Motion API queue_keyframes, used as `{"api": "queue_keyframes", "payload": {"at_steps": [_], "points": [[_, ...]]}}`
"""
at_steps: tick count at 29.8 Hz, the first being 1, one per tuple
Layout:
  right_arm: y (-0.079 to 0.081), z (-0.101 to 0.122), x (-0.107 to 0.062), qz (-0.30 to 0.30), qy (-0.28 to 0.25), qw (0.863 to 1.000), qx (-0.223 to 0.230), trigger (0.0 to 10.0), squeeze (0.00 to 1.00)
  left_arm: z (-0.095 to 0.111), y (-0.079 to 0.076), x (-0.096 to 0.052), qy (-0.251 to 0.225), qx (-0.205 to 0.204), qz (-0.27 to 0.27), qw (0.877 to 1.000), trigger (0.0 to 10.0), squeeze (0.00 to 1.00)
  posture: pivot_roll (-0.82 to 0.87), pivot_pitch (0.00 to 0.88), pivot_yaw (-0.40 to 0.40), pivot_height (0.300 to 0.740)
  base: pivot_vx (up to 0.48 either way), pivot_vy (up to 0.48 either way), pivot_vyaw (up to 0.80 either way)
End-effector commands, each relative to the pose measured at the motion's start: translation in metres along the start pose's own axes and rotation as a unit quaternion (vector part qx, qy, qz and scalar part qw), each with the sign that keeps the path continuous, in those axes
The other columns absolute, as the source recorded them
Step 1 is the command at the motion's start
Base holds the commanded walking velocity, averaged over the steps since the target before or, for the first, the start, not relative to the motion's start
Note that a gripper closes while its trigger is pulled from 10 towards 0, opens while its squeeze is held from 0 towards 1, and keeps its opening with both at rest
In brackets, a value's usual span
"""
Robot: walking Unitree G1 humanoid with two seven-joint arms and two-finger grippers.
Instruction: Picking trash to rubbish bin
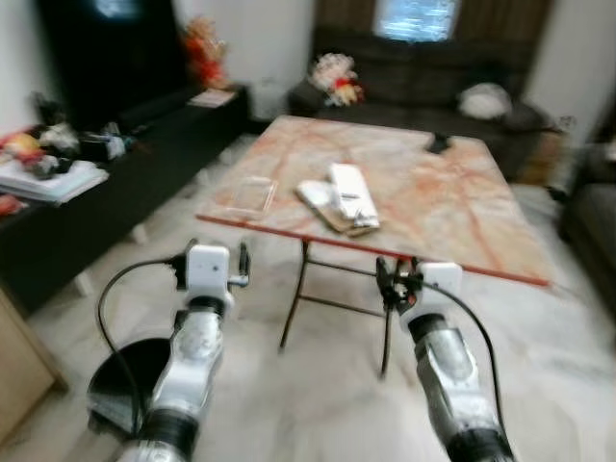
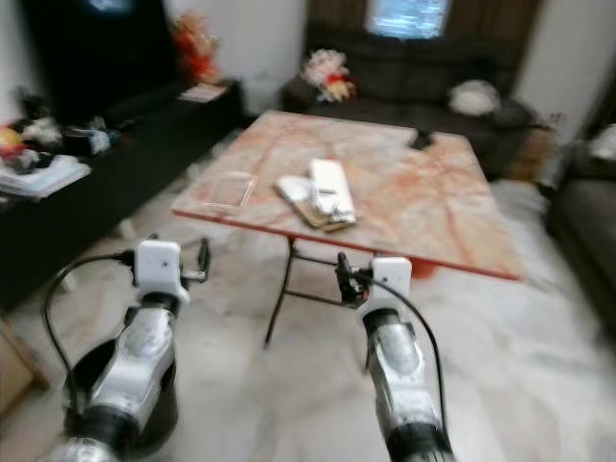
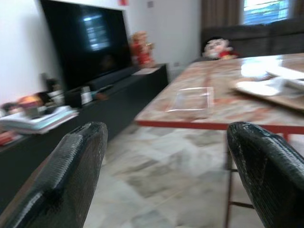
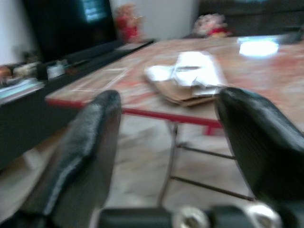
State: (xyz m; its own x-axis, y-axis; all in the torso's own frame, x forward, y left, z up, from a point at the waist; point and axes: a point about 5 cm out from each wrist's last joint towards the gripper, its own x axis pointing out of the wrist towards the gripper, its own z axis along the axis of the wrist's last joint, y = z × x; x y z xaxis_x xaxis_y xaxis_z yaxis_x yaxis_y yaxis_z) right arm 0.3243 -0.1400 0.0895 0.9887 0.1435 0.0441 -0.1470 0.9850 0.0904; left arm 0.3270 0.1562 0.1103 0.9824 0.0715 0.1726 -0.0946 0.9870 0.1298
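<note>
A pile of white wrappers on brown cardboard (image 1: 342,197) lies near the front edge of a marble-topped folding table (image 1: 452,212). A clear plastic tray (image 1: 252,194) lies flat at the table's front left corner. A black round bin (image 1: 125,385) stands on the floor at my lower left, beside my left arm. My left gripper (image 3: 166,130) is open and holds nothing, short of the table edge by the clear tray. My right gripper (image 4: 168,95) is also open and holds nothing, in front of the table edge below the wrapper pile.
A small dark object (image 1: 438,142) lies at the table's far side. A long black TV console (image 1: 115,183) with clutter runs along the left wall. A dark sofa (image 1: 423,87) stands behind the table, and another seat (image 1: 592,221) at the right. The floor is pale marble.
</note>
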Motion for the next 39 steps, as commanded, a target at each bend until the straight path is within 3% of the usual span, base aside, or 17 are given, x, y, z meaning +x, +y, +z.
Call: {"api": "queue_keyframes", "payload": {"at_steps": [1, 19, 26, 39], "points": [[0.005, 0.008, 0.006, 0.009, -0.010, 1.000, 0.001, 10.0, 0.00, 0.009, 0.002, 0.007, -0.013, 0.000, 0.003, 1.000, 10.0, 0.00, 0.17, 0.000, -0.037, 0.740, 0.454, 0.000, 0.00], [0.015, 0.008, 0.006, 0.033, -0.016, 0.999, -0.003, 10.0, 0.00, 0.010, 0.004, 0.007, -0.016, -0.001, 0.009, 1.000, 10.0, 0.00, 0.17, 0.000, -0.041, 0.740, 0.452, 0.000, 0.24], [0.017, 0.008, 0.006, 0.036, -0.018, 0.999, 0.001, 10.0, 0.00, 0.011, 0.004, 0.008, -0.018, -0.001, 0.011, 1.000, 10.0, 0.00, 0.17, 0.000, -0.041, 0.740, 0.449, 0.000, 0.69], [0.016, 0.010, 0.007, 0.031, -0.019, 0.999, 0.014, 10.0, 0.00, 0.013, 0.005, 0.011, -0.021, 0.000, 0.010, 1.000, 10.0, 0.00, 0.16, 0.000, -0.038, 0.740, 0.451, 0.000, 0.00]]}}
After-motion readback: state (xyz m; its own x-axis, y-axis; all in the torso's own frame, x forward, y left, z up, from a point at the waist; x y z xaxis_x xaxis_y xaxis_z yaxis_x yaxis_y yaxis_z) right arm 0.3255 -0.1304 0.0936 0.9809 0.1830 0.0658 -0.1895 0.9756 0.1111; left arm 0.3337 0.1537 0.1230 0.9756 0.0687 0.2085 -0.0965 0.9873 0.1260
